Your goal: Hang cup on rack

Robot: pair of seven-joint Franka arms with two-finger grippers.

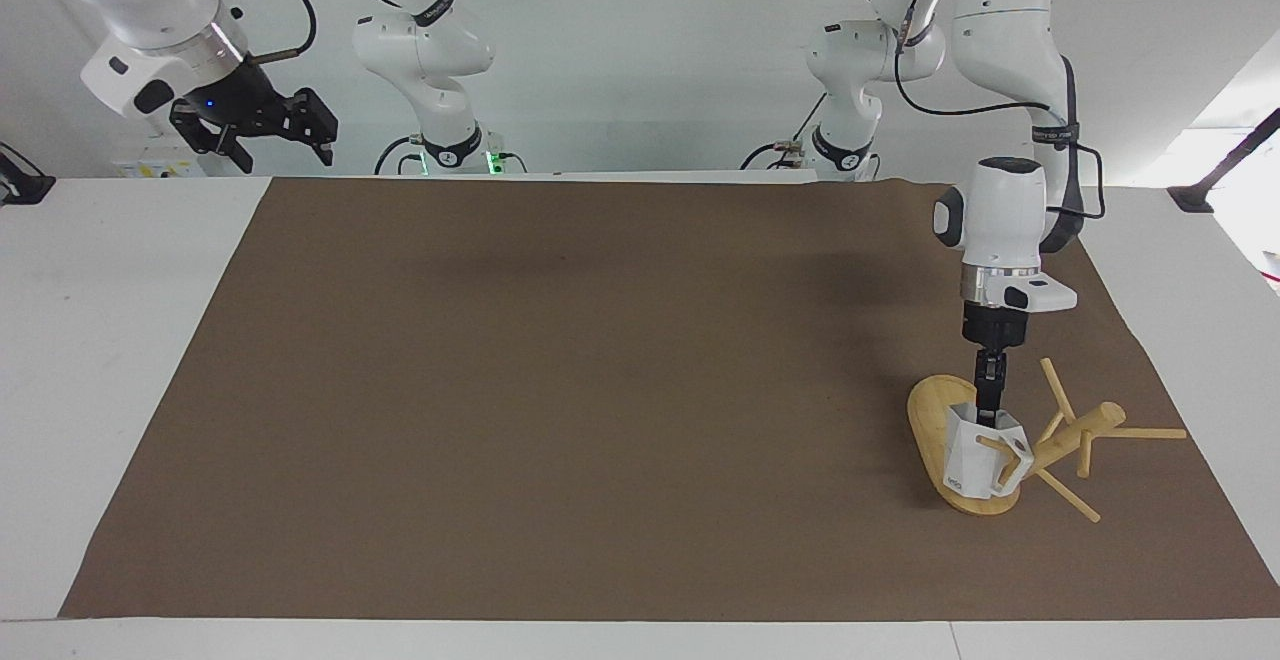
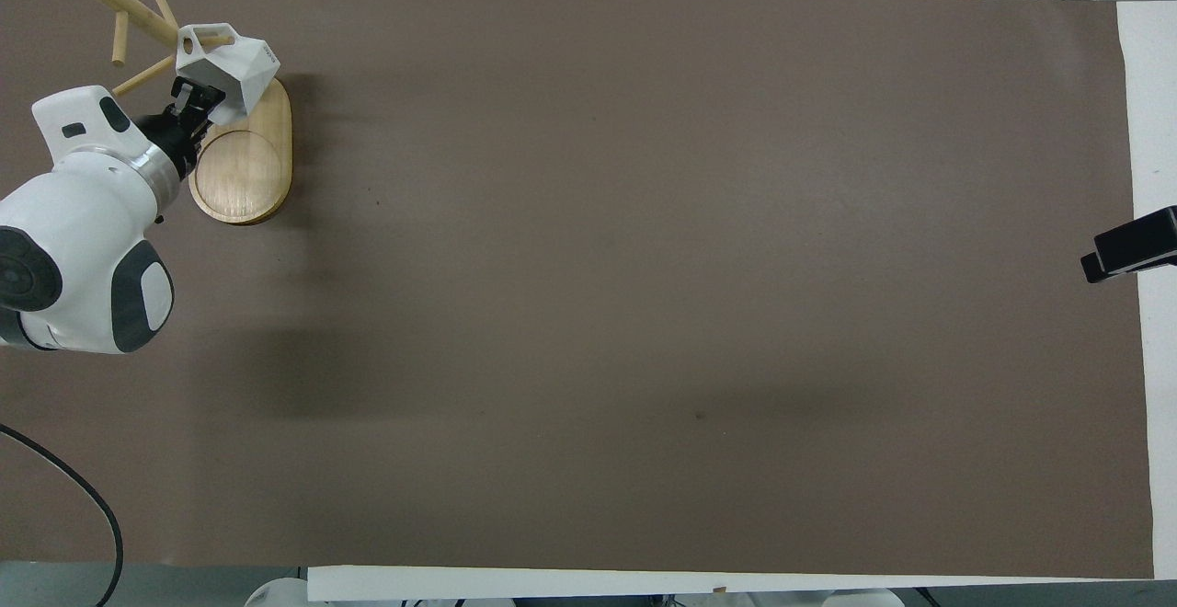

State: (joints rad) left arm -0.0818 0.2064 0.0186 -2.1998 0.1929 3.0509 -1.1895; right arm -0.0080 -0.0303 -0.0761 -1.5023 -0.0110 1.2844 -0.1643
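Note:
The white faceted cup [image 1: 968,460] hangs upright at my left gripper [image 1: 990,404], which is opening at its rim, low over the rack's oval base [image 1: 932,418]. The bamboo rack's post [image 1: 1078,432] stands at the base's end farther from the robots. The cup's handle [image 1: 1012,455] is against the post, and a thin peg [image 2: 219,39] appears to pass through it. In the overhead view the cup [image 2: 234,72] sits just past my left gripper [image 2: 188,98]. My right gripper [image 1: 268,140] waits, open and empty, raised over the table at the right arm's end.
A brown mat [image 1: 600,390] covers most of the white table [image 1: 100,340]. The rack's other pegs [image 1: 1145,433] stick out past the post. My right gripper's tip [image 2: 1126,253] shows at the mat's edge in the overhead view.

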